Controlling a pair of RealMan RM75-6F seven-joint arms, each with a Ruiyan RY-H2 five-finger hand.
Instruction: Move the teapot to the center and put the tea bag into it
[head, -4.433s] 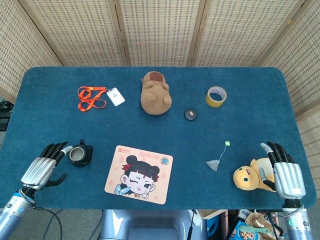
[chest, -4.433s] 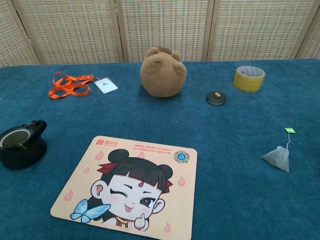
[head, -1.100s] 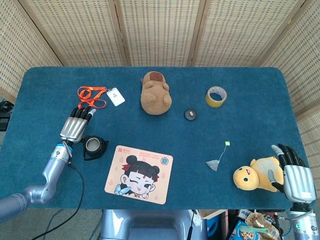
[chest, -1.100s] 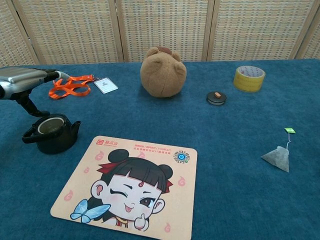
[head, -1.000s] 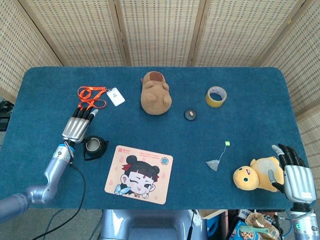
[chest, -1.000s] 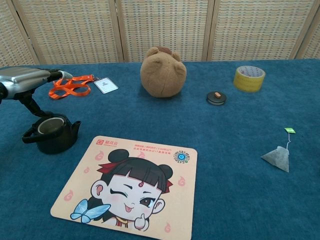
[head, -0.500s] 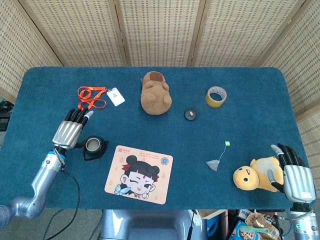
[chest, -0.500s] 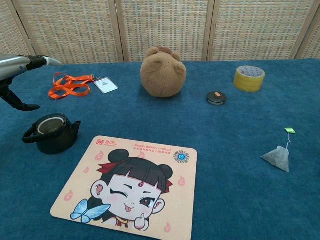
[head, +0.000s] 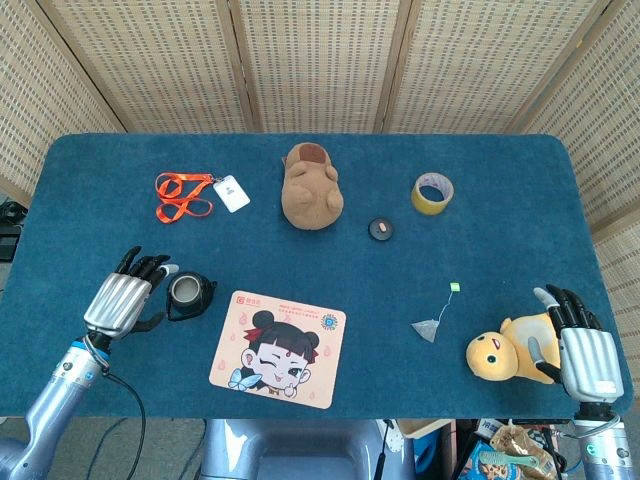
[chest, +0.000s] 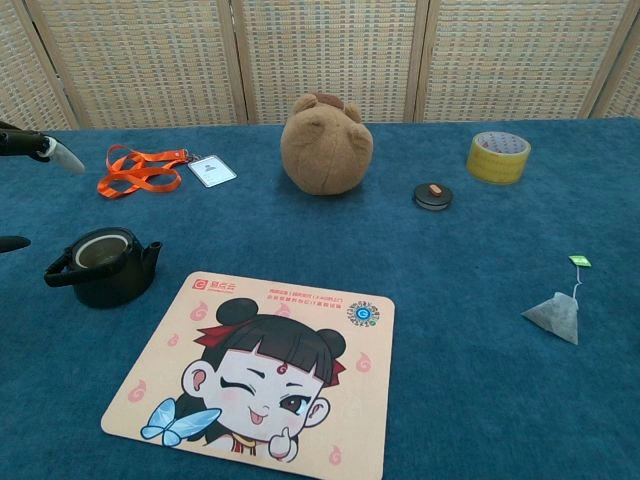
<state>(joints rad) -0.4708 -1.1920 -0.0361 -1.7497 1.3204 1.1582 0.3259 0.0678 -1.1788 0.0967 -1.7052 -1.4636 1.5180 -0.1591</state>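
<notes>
Your left hand (head: 125, 300) hangs empty, fingers spread, just left of the black teapot (head: 188, 293); your right hand (head: 580, 345), fingers apart, hovers above the yellow plush toy (head: 505, 353).

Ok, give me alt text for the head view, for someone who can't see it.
A black teapot sits lidless on a blue table, left of a cartoon mat, with the left hand open beside it. A tea bag lies to the right, near a yellow plush by the open right hand.
</notes>
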